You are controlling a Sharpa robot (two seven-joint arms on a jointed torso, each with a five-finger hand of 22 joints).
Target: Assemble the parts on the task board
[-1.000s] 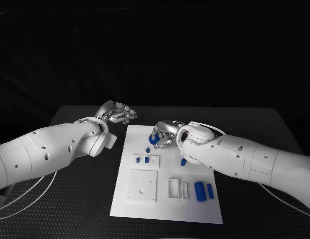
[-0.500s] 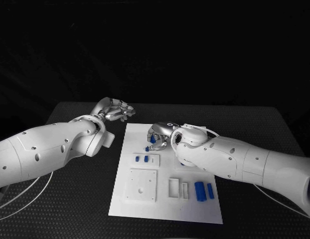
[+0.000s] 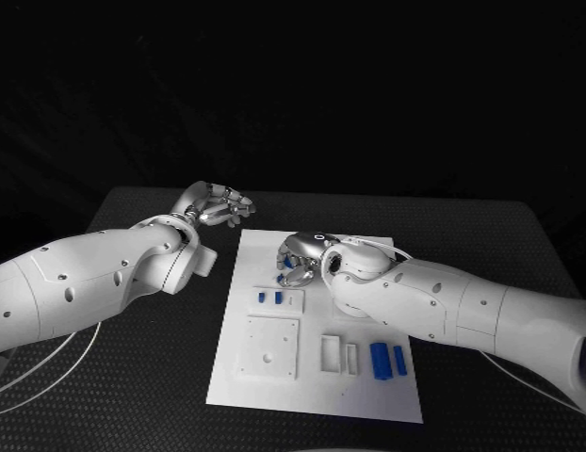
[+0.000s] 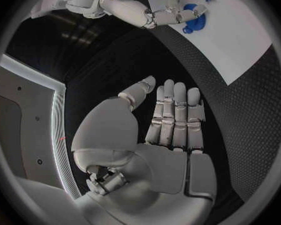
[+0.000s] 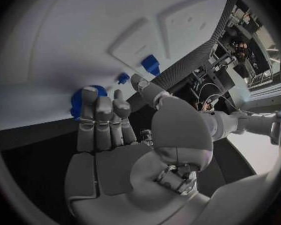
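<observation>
Right robot hand (image 3: 299,261) hovers over the far end of the board (image 3: 375,386), fingertips on a round blue part (image 5: 79,101) — whether it is gripped cannot be told. Left robot hand (image 3: 217,205) is off the board over the bench (image 3: 144,377), fingers apart, holding nothing. The part looks small, light, rigid and probably smooth — best pinched across its rim.

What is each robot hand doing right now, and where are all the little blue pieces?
left hand: open, fingers straight, holding nothing, over the black table.
right hand: fingers on a round blue part at the far end of the task board.
two small blue parts: standing in a white block on the board.
two long blue parts: lying side by side on the board.
</observation>
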